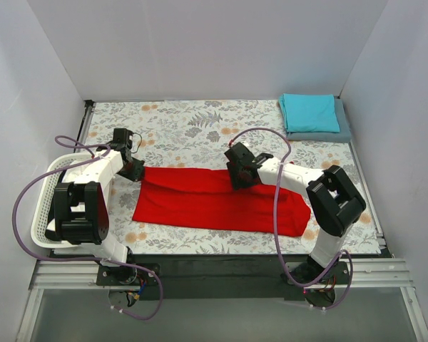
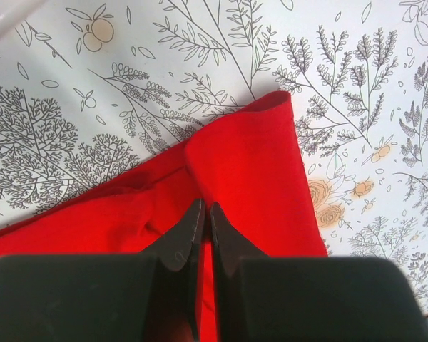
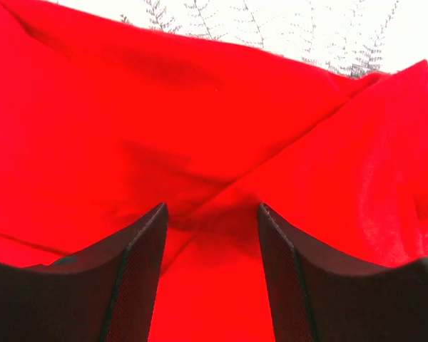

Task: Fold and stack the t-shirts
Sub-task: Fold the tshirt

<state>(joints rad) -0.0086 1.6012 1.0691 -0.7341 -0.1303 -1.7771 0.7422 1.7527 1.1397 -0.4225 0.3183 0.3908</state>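
Pinching the red t-shirt (image 1: pixel 214 203) at its 9 o'clock end, our left gripper (image 2: pixel 205 206) has both fingers pressed together on a fold. Our right gripper (image 3: pixel 210 214) is spread wide over the cloth at mid-table, holding nothing. At 1 o'clock the folded teal t-shirt (image 1: pixel 310 112) lies on the grey-blue t-shirt (image 1: pixel 342 132).

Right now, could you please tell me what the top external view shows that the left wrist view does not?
Only the top external view shows the teal t-shirt lying folded on the grey-blue t-shirt at the far right corner, the white basket at the left edge, and the right gripper over the red t-shirt. Only the left wrist view shows the left gripper shut on a fold near that shirt's corner. Both show the red t-shirt lying on the floral tablecloth.
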